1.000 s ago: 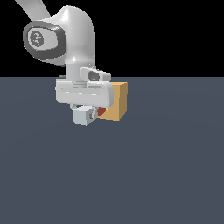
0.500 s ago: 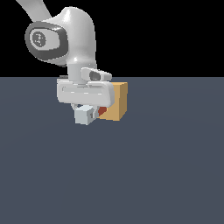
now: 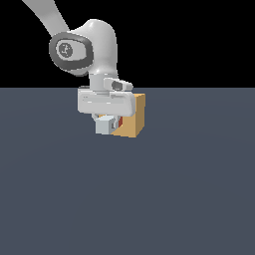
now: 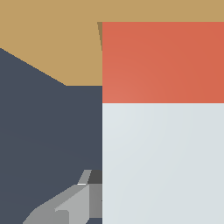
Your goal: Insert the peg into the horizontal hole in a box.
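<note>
My gripper (image 3: 108,122) is clamped on the peg (image 4: 162,131), holding it on the pale grey-white length with the red-orange end leading. In the wrist view one grey finger (image 4: 70,205) shows alongside the pale part, pressed flat against the bar's side (the other finger is hidden behind the bar).

The peg looks like a stiff, square-sectioned bar. I judge that it will not flex, and its flat faces give my pads a sure seat with little risk of rolling. It is long, though, so any tilt in my hold shows up magnified at the tip. Gripping on the pale part, well back from the red end, leaves the leading length free to enter.

The red end lies right at the face of the box (image 3: 133,117), and in the wrist view a thin dark edge of the horizontal hole (image 4: 99,35) shows beside it, so I judge the tip is at or just inside the opening. The fit looks close; a skewed push could jam it.

The box sits on the dark grey floor (image 3: 189,189).
</note>
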`<action>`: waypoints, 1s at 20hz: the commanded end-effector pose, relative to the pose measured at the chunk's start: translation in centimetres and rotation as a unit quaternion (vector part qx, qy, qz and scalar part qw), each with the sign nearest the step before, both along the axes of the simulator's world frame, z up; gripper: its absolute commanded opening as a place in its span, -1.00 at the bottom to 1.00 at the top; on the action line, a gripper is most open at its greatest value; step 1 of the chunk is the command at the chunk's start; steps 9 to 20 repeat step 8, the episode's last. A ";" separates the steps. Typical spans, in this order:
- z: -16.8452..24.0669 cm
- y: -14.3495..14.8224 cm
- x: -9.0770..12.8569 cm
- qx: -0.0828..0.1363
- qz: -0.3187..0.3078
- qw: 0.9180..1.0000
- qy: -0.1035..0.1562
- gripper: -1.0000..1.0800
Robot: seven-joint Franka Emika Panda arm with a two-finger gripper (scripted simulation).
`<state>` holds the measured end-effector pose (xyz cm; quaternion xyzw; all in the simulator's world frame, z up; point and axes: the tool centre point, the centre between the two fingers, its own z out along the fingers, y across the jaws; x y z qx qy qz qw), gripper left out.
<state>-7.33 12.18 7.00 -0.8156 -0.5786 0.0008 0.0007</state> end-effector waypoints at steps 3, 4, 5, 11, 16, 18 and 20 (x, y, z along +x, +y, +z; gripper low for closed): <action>0.2 2.1 0.9 0.000 0.000 1.000 -0.002 -1.00; 0.2 2.3 1.0 0.000 0.000 1.000 -0.002 -1.00; 0.2 2.5 1.1 0.000 0.000 1.000 -0.002 -1.00; 0.2 2.7 1.2 0.000 0.000 1.000 -0.002 -1.00; 0.2 2.7 1.2 0.000 0.000 1.000 -0.002 -1.00; 0.2 2.7 1.2 0.000 0.000 1.000 -0.002 -1.00; 0.2 2.7 1.2 0.000 0.000 1.000 -0.002 -1.00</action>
